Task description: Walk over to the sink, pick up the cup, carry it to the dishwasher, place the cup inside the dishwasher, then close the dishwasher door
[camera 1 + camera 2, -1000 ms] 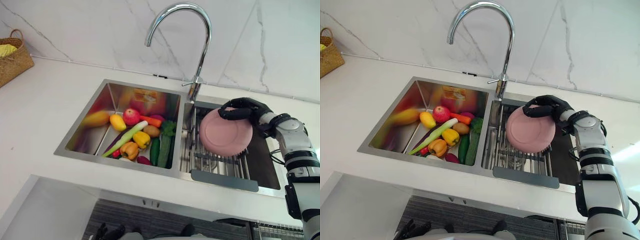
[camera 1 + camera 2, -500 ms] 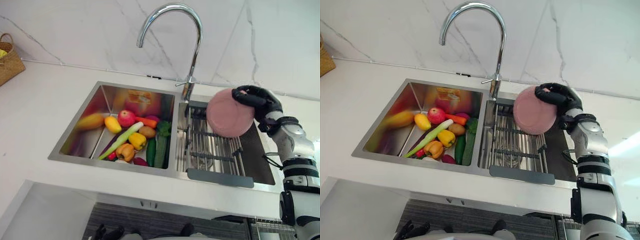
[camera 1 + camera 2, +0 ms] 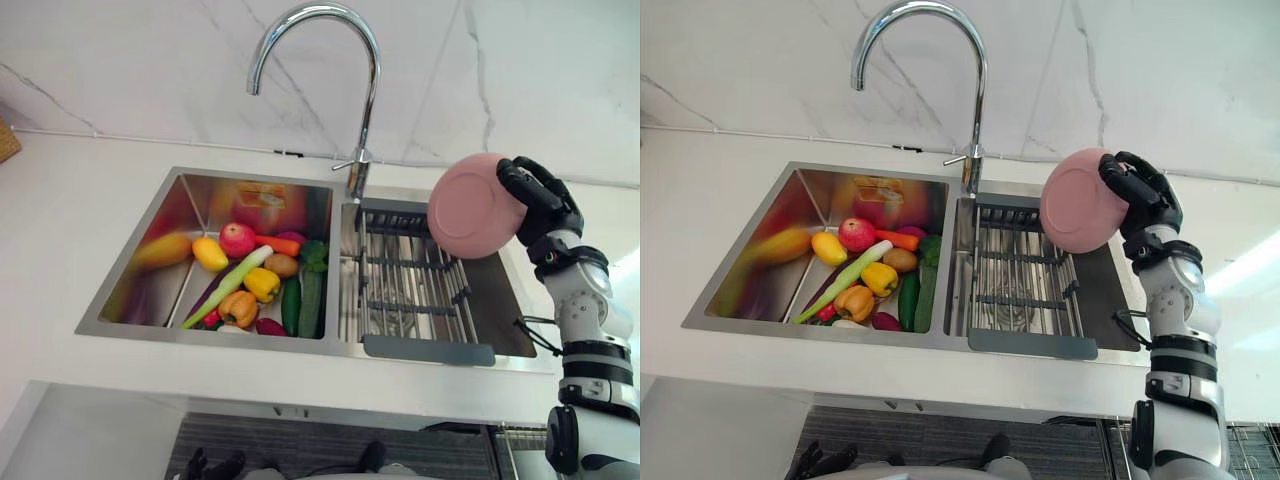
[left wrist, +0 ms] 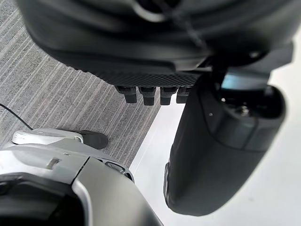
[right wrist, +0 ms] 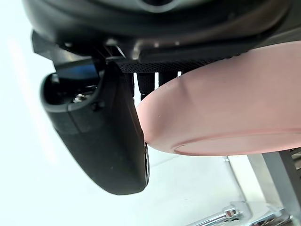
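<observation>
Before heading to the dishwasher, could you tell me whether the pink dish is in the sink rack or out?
Out: the right hand holds the pink dish above the rack, clear of it.

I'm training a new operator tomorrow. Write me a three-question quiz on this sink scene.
1. True or false: the right hand grips the pink dish by its rim.
2. Where do the vegetables lie? A) in the left basin B) on the rack C) on the counter
3. Fill in: the tap stands behind the divider between the two ____.
Key: 1 true; 2 A; 3 basins.
</observation>
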Tool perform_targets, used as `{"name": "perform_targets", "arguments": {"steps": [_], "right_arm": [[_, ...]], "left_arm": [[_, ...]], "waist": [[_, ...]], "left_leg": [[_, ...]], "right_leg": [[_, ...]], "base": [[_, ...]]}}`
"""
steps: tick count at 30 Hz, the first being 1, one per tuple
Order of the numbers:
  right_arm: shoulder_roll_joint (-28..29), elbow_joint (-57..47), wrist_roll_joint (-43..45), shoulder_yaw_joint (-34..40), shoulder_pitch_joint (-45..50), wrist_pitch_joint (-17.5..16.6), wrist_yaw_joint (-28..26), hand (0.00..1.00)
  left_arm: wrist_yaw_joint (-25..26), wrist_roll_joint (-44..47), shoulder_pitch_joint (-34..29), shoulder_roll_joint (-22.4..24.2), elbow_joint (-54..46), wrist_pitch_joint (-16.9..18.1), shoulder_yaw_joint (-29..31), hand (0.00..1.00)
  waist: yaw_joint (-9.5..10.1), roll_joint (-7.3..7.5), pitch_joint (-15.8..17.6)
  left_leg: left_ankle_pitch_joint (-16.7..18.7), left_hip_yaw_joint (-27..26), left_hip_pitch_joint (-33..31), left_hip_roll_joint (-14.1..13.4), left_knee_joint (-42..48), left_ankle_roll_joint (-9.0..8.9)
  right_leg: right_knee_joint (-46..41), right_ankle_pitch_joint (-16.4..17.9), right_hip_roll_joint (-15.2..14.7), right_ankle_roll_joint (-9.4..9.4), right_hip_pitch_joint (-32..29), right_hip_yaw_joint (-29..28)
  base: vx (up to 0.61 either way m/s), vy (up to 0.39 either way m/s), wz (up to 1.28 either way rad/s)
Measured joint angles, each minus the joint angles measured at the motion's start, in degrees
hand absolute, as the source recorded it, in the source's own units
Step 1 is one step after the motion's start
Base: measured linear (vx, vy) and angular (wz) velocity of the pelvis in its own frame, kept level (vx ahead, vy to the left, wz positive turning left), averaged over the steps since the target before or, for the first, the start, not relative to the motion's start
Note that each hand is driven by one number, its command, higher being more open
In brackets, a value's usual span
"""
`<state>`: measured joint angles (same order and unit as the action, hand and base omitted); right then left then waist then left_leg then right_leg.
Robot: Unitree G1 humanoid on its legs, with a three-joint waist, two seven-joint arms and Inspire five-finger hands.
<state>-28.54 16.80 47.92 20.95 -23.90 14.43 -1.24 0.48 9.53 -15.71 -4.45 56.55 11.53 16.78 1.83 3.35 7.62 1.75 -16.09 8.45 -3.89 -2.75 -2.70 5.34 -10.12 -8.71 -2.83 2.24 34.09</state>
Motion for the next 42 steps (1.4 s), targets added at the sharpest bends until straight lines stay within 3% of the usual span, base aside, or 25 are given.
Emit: {"name": "perform_targets", "arguments": {"steps": [7,12,14,15,16,18,20,21,25,26,27,28,29,31,32,33,34,35,36,37,40,42], "right_arm": [[5.0,-6.8,10.8,2.6,3.9,-2.0,1.6,0.00],[8.8,-14.3,16.4,3.6,9.0,-5.7,1.8,0.00],[10.4,-16.1,19.7,3.6,10.9,-8.5,2.2,0.00],[11.6,-16.1,21.2,3.2,11.4,-9.8,2.5,0.00],[12.8,-16.2,23.2,2.6,11.4,-10.3,2.4,0.00],[12.9,-17.0,25.1,2.0,12.0,-10.4,2.2,0.00],[13.1,-19.0,27.0,3.2,14.0,-12.4,2.2,0.00],[14.2,-19.3,27.6,4.2,14.4,-13.8,2.1,0.00],[20.5,-25.5,32.0,6.8,19.7,-17.7,2.3,0.00],[22.6,-28.6,33.2,7.4,21.8,-18.8,2.3,0.00],[24.7,-29.6,33.9,7.1,21.9,-19.6,2.3,0.00],[25.5,-29.6,34.1,6.3,21.7,-19.9,2.2,0.00],[25.9,-29.5,34.1,5.0,21.7,-20.2,1.5,0.00],[25.9,-27.8,34.1,3.2,20.9,-20.4,0.2,0.00],[26.0,-26.1,34.1,1.7,19.4,-20.3,-0.6,0.00],[25.9,-25.0,34.0,0.1,17.6,-19.9,-0.9,0.00],[25.7,-24.6,34.0,-0.5,16.4,-19.4,-0.9,0.00],[25.3,-24.6,33.9,-1.4,14.4,-19.0,-0.8,0.00],[25.0,-24.6,33.7,-1.6,13.0,-19.0,-0.6,0.00],[24.7,-25.1,33.4,-1.5,12.0,-19.5,0.3,0.00],[23.6,-25.1,33.4,-1.4,11.9,-19.8,4.1,0.00],[22.4,-25.1,33.0,-1.1,11.9,-20.3,5.4,0.00]], "left_arm": [[2.2,0.0,0.7,0.8,0.1,0.2,0.9,1.00],[2.2,0.2,1.1,1.7,-0.1,1.9,1.1,1.00],[2.2,0.0,1.1,2.7,-0.2,2.6,2.0,1.00],[2.3,-0.1,0.5,3.0,-0.4,3.0,1.9,1.00],[2.2,0.0,0.0,3.1,-0.4,3.4,1.7,1.00],[2.2,0.0,-0.6,3.3,-0.4,3.5,0.6,1.00],[1.8,0.0,-1.4,3.8,-0.2,3.5,-0.9,1.00],[1.3,0.0,-0.9,3.5,-0.2,3.3,-1.1,1.00],[0.9,-0.1,-0.7,2.8,-0.4,1.5,-0.2,1.00],[1.3,-0.6,-1.0,3.1,-0.5,1.0,0.7,1.00],[1.7,-0.5,-1.8,3.8,-0.7,0.9,1.3,1.00],[1.8,-0.2,-2.6,4.4,-0.9,0.9,1.7,1.00],[1.8,0.7,-3.0,3.9,-0.9,1.0,2.2,1.00],[1.8,2.5,-3.2,3.5,-0.4,0.7,3.3,1.00],[2.1,4.4,-4.0,3.4,-0.2,0.7,3.5,1.00],[2.2,6.0,-4.0,2.5,-0.1,0.4,3.4,1.00],[2.2,6.7,-3.8,2.4,-0.1,0.0,3.2,1.00],[2.6,7.7,-2.9,2.5,0.1,-0.6,3.1,1.00],[3.0,8.3,-2.3,2.5,0.1,-0.8,3.0,1.00],[3.3,8.5,-1.4,2.6,0.3,-1.0,3.1,1.00],[3.5,8.4,0.5,3.5,0.1,-1.2,3.3,1.00],[3.5,6.5,0.9,3.6,0.0,-1.0,3.4,1.00]], "waist": [[0.14,-0.69,-0.4],[-0.12,-1.72,-1.0],[0.39,-2.19,-1.0],[1.16,-2.62,-1.0],[1.66,-3.05,-1.0],[1.84,-4.01,-0.8],[1.20,-5.81,-1.3],[0.87,-5.67,-0.9],[-1.18,-3.55,0.4],[-1.50,-4.00,0.1],[-1.19,-5.83,-0.8],[-0.73,-5.89,-0.8],[0.05,-5.54,-0.8],[0.89,-5.34,-0.8],[1.48,-4.29,-1.4],[2.35,-2.78,-1.9],[2.69,-2.86,-2.0],[3.48,-3.47,-2.3],[3.75,-3.35,-2.3],[3.91,-2.25,-2.2],[3.64,-1.83,-2.0],[3.51,-1.87,-2.0]], "left_leg": [[0.8,-1.9,-0.5,-0.5,1.1,-0.14],[0.9,-1.9,-2.4,-1.2,2.2,-0.30],[2.6,-2.1,-2.9,-1.7,5.3,-0.42],[5.3,-2.1,-4.2,-2.4,11.0,-0.13],[8.1,0.5,-7.4,-3.7,19.6,0.42],[10.4,5.3,-9.6,-4.0,25.6,0.47],[13.0,6.8,-6.0,-4.0,19.4,-0.59],[12.5,6.3,-4.4,-3.0,16.4,-1.14],[12.3,1.3,-1.8,-0.9,14.5,-0.08],[12.2,-0.9,-1.9,-1.0,15.4,0.49],[11.9,-4.1,-1.3,-3.4,14.2,0.85],[11.8,-6.2,-1.0,-4.4,13.9,0.76],[11.7,-9.8,-0.3,-5.7,13.9,0.71],[11.6,-13.8,1.7,-6.9,14.1,0.53],[11.7,-16.4,2.4,-7.2,15.2,0.54],[12.0,-17.3,1.8,-7.4,18.0,0.32],[12.1,-17.1,1.2,-8.1,18.9,0.22],[12.1,-16.2,0.5,-9.3,18.5,0.10],[12.3,-16.6,0.6,-9.7,16.9,-0.79],[12.5,-18.0,0.5,-9.7,16.0,-3.89],[11.7,-19.7,1.4,-11.1,16.7,-5.10],[11.4,-19.6,1.4,-12.0,17.1,-5.51]], "right_leg": [[0.0,-0.3,0.5,0.40,-1.1,-2.1],[0.0,-0.2,1.1,0.68,-2.3,-2.3],[-0.3,0.1,1.8,1.30,-2.3,-3.5],[-0.3,0.4,2.3,1.58,-2.2,-5.4],[-0.3,0.8,2.9,1.71,-2.4,-8.4],[-0.3,0.1,3.6,2.31,-3.0,-12.7],[-0.4,-2.0,5.3,2.29,-5.0,-16.6],[-0.4,-3.0,5.0,2.22,-5.8,-18.5],[-0.4,-3.8,3.8,0.26,-6.9,-23.3],[-0.3,0.5,3.6,-0.69,-7.2,-19.7],[-1.5,5.2,3.6,-0.92,-7.9,-12.9],[-4.8,5.9,2.8,0.94,-9.0,-9.6],[-14.0,8.1,0.7,4.25,-10.4,-4.2],[-23.9,12.0,-3.1,5.99,-8.9,1.1],[-27.1,13.3,-5.5,8.02,-6.8,4.0],[-24.8,10.9,-5.0,7.35,-5.7,4.6],[-22.7,9.9,-3.6,7.20,-5.5,4.8],[-17.4,7.0,-0.5,5.34,-5.8,2.7],[-12.2,5.3,2.0,3.23,-5.3,0.5],[-5.3,4.5,4.1,2.54,-4.0,-1.5],[-0.4,2.0,7.1,3.95,-1.9,-2.2],[-0.4,2.2,8.1,4.64,-2.1,-2.8]], "base": [[0.00,0.000,-0.15],[0.00,-0.012,-0.02],[0.01,-0.020,-0.25],[-0.03,0.010,-0.74],[-0.03,0.017,-0.86],[-0.05,0.080,-1.01],[-0.03,0.187,-1.16],[-0.01,0.186,-1.02],[-0.05,0.151,-0.76],[-0.03,0.095,-0.87],[-0.04,0.118,-1.14],[-0.02,0.076,-1.50],[-0.01,0.056,-1.42],[0.03,0.003,-1.22],[0.04,-0.098,-1.20],[0.01,-0.124,-1.23],[-0.03,-0.176,-1.25],[-0.06,-0.187,-1.08],[-0.07,-0.242,-1.08],[-0.07,-0.199,-0.74],[-0.09,-0.109,-0.42],[-0.05,-0.015,-0.20]]}}
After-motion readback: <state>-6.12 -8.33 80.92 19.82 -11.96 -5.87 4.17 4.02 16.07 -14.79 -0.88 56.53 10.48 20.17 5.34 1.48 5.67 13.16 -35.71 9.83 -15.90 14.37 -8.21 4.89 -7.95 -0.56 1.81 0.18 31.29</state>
